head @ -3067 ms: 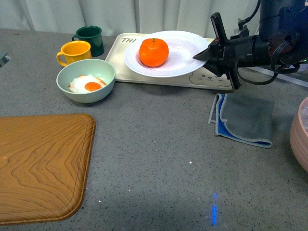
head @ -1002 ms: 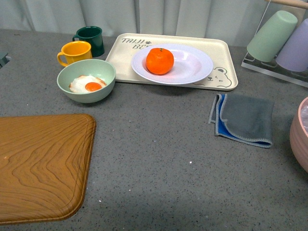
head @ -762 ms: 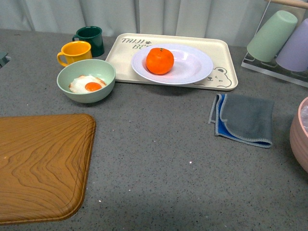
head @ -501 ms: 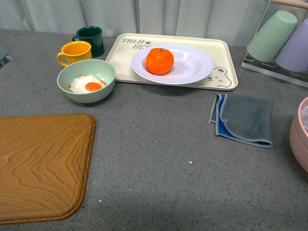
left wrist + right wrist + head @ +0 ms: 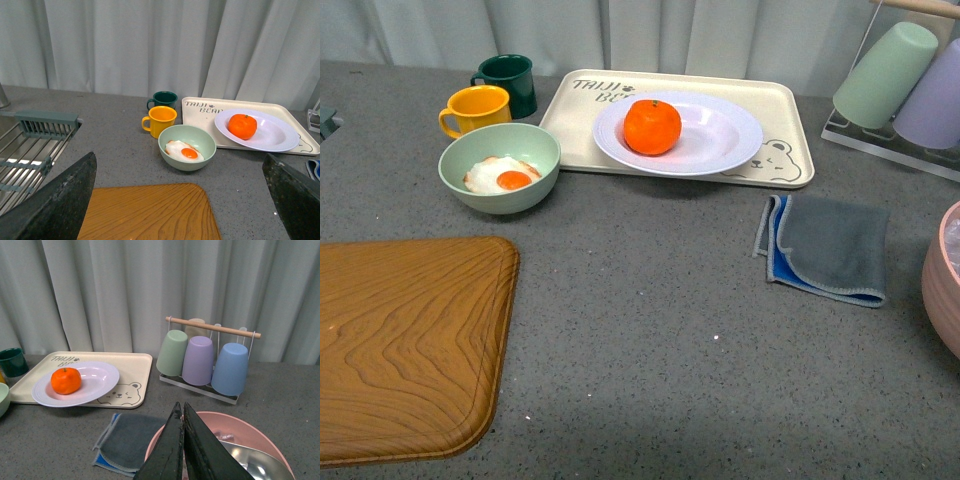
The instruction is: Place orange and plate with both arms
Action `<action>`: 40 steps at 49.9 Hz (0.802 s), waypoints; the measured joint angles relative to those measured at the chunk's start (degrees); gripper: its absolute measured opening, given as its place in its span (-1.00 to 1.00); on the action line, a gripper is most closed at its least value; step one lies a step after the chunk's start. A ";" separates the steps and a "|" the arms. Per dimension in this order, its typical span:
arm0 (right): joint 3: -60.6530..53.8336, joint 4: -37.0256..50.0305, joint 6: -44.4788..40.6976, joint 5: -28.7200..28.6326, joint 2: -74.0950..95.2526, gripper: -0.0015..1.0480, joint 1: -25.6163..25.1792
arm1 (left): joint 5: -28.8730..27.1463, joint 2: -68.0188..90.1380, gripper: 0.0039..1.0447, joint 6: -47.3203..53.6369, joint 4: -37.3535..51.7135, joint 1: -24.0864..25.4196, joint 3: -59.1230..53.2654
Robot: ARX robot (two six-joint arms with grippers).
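The orange (image 5: 653,126) sits in the left part of the white plate (image 5: 720,135), which rests on the cream bear-print tray (image 5: 775,165) at the back of the counter. Both also show in the left wrist view, orange (image 5: 242,126) and plate (image 5: 272,137), and in the right wrist view, orange (image 5: 66,380) and plate (image 5: 97,377). Neither arm shows in the front view. My left gripper (image 5: 180,200) is open and empty, high above the wooden board. My right gripper (image 5: 180,407) is shut and empty, above the pink bowl, well away from the plate.
A pale green bowl (image 5: 500,167) with a fried egg, a yellow mug (image 5: 477,109) and a dark green mug (image 5: 507,82) stand left of the tray. A wooden board (image 5: 405,345) lies front left, a grey cloth (image 5: 828,247) and pink bowl (image 5: 945,285) at right, a cup rack (image 5: 900,80) back right.
3.1 s ago my right gripper held the plate's right rim; it has since let go and left the front view. The plate now lies flat, slightly further right on the tray.
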 joint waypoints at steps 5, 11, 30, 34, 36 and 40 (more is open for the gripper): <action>0.00 -1.86 0.00 0.00 -1.84 -0.98 0.00 | 0.00 0.00 0.88 0.00 0.00 0.00 0.00; 0.00 -3.72 0.00 0.00 -3.74 -0.98 0.00 | 0.00 0.00 0.88 0.00 0.00 0.00 0.00; 0.04 -14.73 -0.04 -0.15 -14.29 -0.98 0.00 | -0.02 0.00 0.88 0.00 0.00 0.00 0.00; 0.04 -14.73 -0.09 -0.15 -14.36 -0.93 0.00 | -0.02 0.00 0.88 0.00 0.00 0.00 0.00; 0.04 -14.73 -0.11 -0.15 -14.36 -0.79 0.00 | -0.02 0.00 0.88 0.00 0.00 0.00 0.00; 0.04 -14.73 -0.09 -0.15 -14.36 -0.59 0.00 | 0.00 0.00 0.88 0.00 0.00 0.00 0.00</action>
